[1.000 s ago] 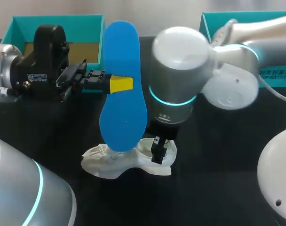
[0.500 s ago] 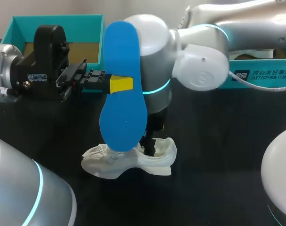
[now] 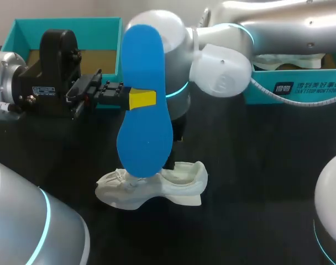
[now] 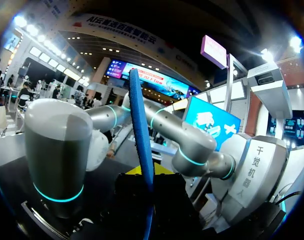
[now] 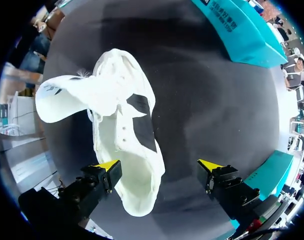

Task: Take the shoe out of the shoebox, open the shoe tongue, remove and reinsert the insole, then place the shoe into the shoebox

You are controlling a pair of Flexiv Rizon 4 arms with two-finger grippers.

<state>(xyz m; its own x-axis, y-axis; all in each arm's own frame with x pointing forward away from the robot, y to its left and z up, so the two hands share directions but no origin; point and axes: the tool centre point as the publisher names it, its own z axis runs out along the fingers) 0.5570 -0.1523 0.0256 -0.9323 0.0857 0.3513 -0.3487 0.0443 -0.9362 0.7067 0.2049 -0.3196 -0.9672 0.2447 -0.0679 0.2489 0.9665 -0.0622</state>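
My left hand (image 3: 138, 99) is clamped on the blue insole (image 3: 146, 138), one yellow-tipped finger across its near face and the other behind it. It grips the insole about halfway along and holds it upright, with the wider end down. From my left wrist the insole (image 4: 140, 140) shows edge-on, rising straight out from between the fingers. Its lower end hangs just over the white shoe (image 3: 157, 187), which sits upright on the black tabletop (image 3: 256, 165), below and a little ahead of that hand. I cannot tell whether the insole touches the shoe. My right hand (image 5: 158, 165) is spread wide and holds nothing. It hangs above the heel end of the shoe (image 5: 124, 130), with one fingertip over the rim of the opening and the other over bare tabletop beside it. Ahead of these fingers the tongue (image 5: 67, 100) is folded out away from the opening, and a dark patch shows on the shoe's outer side. My right arm (image 3: 240, 44) comes in across the far side of the tabletop. An open teal shoebox (image 3: 68, 25) sits beyond my left hand, and a second teal box (image 3: 300, 91) lies past my right arm, well apart from the shoe.
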